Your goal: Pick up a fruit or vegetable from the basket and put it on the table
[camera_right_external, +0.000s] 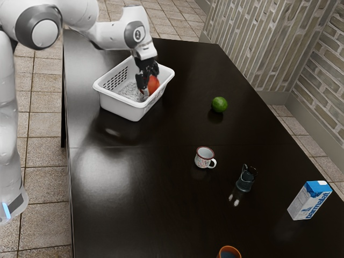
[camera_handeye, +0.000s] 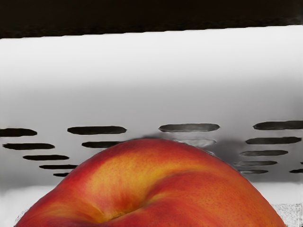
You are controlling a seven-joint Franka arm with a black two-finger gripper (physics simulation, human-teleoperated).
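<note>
While claw (camera_right_external: 145, 86) hangs by peach (camera_right_external: 153, 85) in basket (camera_right_external: 121, 107), carton (camera_right_external: 309, 201) reads "parmalat".

Wears smooth, rounded white shells (camera_right_external: 110, 35), with a dark-grey ring (camera_right_external: 23, 27) around a round white cap (camera_right_external: 44, 34). Bears a dark marking (camera_right_external: 138, 35) on a grey-rimmed disc (camera_right_external: 133, 38), a light-blue strip (camera_right_external: 6, 210) and an angular black gripper (camera_right_external: 145, 90).

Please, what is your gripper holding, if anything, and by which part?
I cannot tell: my black gripper is at the round red-orange peach in the white slotted plastic basket, but no hold shows clearly.
</note>
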